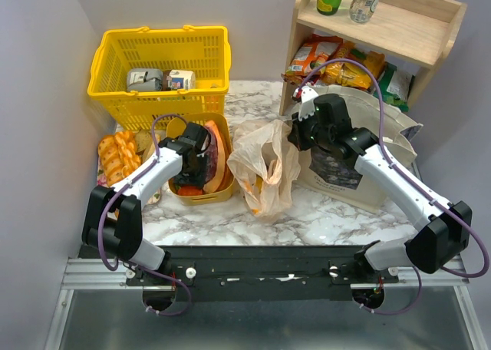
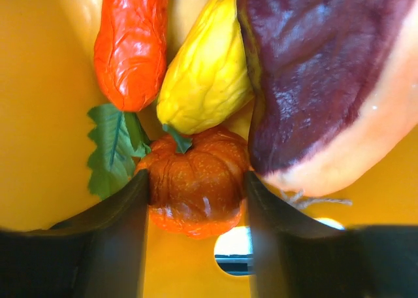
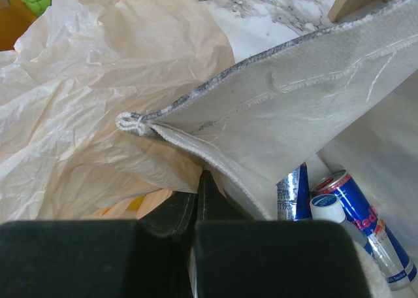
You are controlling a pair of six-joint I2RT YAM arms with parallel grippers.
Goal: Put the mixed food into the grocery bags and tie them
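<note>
My left gripper (image 1: 201,154) is down in a small yellow tray (image 1: 219,193), its fingers closed on both sides of a small orange pumpkin (image 2: 194,187). Beside the pumpkin lie a yellow wrinkled fruit (image 2: 206,76), an orange-red long vegetable (image 2: 130,43) and the red-brown long slice (image 2: 320,69). My right gripper (image 1: 295,139) is shut on the edge of the peach plastic bag, next to the rim of the beige canvas tote (image 3: 274,108). Two blue-silver cans (image 3: 356,213) lie inside the tote. The peach bag (image 1: 265,166) stands between the tray and the tote (image 1: 360,189).
A yellow shopping basket (image 1: 161,58) with packets stands at the back left. Braided bread loaves (image 1: 116,154) lie left of the tray. A wooden shelf (image 1: 376,20) with bottles and snack packets (image 1: 337,62) stands behind the tote.
</note>
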